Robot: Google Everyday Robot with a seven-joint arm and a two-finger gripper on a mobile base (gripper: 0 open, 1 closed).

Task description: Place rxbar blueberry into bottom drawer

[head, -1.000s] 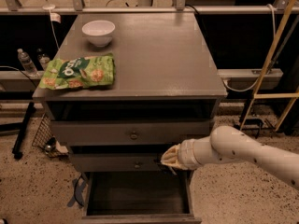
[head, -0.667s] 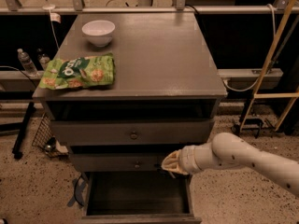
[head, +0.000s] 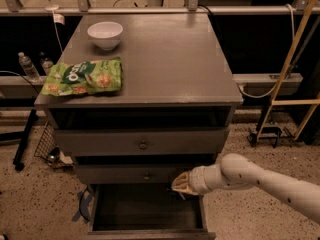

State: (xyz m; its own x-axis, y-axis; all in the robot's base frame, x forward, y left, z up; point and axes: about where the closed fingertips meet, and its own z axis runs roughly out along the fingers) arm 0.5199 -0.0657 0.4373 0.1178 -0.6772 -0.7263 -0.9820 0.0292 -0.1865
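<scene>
Lower now, end effector (head: 180, 184) hangs above bottom drawer (head: 145, 211), rxbar blueberry indiscernible

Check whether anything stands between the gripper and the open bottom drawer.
Nothing visible does. The gripper hangs over the bottom drawer at its right rear corner, just below the middle drawer front, and the dark interior beneath it looks bare. The bar itself cannot be made out.

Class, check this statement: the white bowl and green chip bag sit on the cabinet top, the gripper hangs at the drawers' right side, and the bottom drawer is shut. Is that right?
One detail is wrong. The camera view shows the bottom drawer pulled open, not shut. The rest holds: the white bowl and green chip bag sit on the cabinet top, and the gripper hangs at the drawers' right side.
</scene>
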